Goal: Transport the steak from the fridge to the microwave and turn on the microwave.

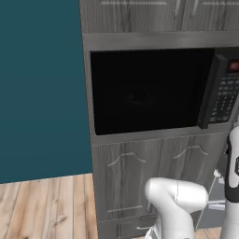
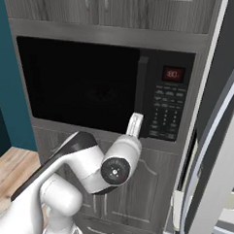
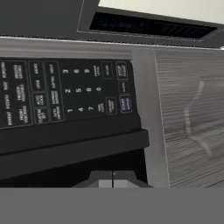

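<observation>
The microwave (image 1: 149,91) is being seen built into a column of grey wood-grain cabinets (image 1: 140,172), with a teal wall (image 1: 42,84) to one side and a pale wooden floor (image 1: 42,205) below; its dark glass door is being shown shut, and only a faint shape behind the glass is being made out, so the steak's whereabouts cannot be told. In the hand view the gripper (image 3: 113,179) is being shown with its two tips pressed together — fully closed, with nothing between them; just beyond the fingers the thick black handle (image 3: 70,151) is being crossed by the view, and further beyond it the keypad (image 3: 65,94) is being seen turned on its side, its digits clear enough to be read. The right base view is giving what the left one is cutting off: the red display (image 2: 172,73) in full, and the fridge (image 2: 219,144) edge with its curved silver handle; there the arm's wrist is being raised towards the door's lower corner, the fingers themselves being hidden behind it.
</observation>
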